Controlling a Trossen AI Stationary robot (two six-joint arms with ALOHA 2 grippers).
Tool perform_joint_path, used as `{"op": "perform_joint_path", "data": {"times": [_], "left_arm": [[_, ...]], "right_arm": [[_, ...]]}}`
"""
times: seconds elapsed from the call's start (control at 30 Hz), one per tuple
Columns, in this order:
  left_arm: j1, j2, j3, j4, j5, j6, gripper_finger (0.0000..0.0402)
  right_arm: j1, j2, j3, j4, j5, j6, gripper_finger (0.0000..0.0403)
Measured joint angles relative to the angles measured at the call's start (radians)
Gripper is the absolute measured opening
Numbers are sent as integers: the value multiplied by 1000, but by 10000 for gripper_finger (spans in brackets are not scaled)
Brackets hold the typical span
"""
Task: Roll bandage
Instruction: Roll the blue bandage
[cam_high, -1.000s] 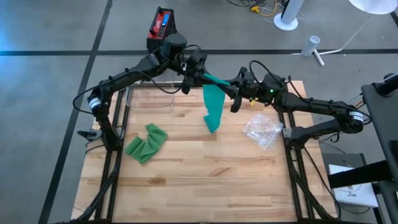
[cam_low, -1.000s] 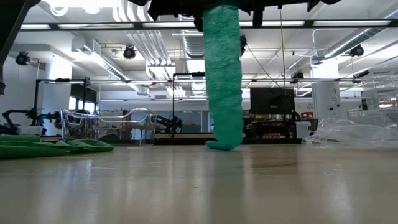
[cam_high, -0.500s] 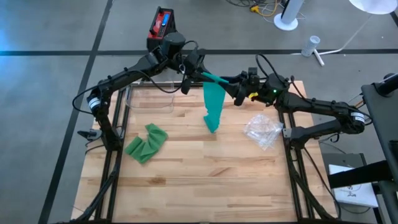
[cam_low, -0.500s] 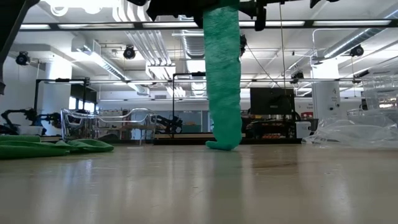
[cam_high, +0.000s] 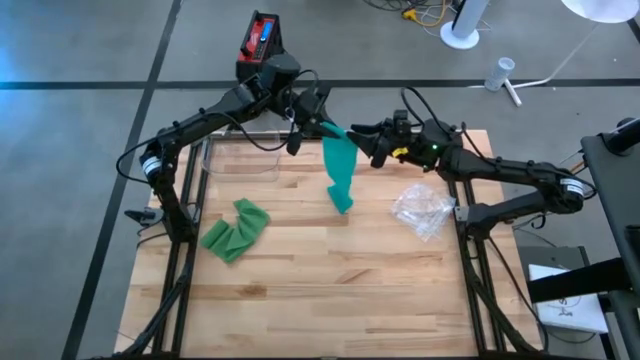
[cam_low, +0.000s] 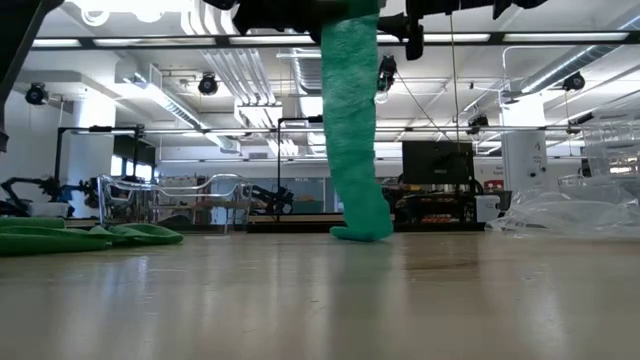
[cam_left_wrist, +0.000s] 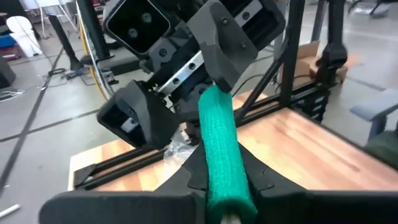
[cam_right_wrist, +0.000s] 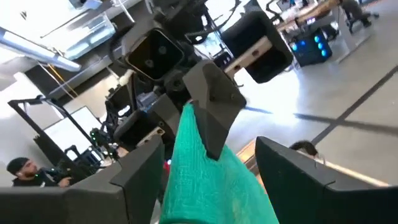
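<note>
1. Looking straight down, the high view showed the left gripper closed on the upper end of the green bandage, raised above the far side of the tabletop. The strip hung down with its lower end on the wood, presumably kept taut for rolling. The right gripper stood just beside the strip's top, jaws apart and holding nothing. A second green bandage lay crumpled near the left edge; a crumpled clear plastic bag lay to the right, contents not discernible. A clear container sat at the far left, apparently empty.
2. At table level, the low view confirmed the strip hanging and touching the surface.
3. From the left wrist, a tight green roll lay clamped between that arm's own jaws.
4. From the right wrist, its spread jaws flanked the green fabric without touching it.
</note>
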Motion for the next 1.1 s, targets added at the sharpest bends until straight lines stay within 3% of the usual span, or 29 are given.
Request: {"op": "perform_joint_path", "data": {"times": [0.27,1.1], "left_arm": [[0,-1,0,-17,-41,92,23],[-1,-2,0,-21,-79,129,24]], "right_arm": [[0,10,0,1,0,55,226],[17,16,0,-22,-3,61,189]]}}
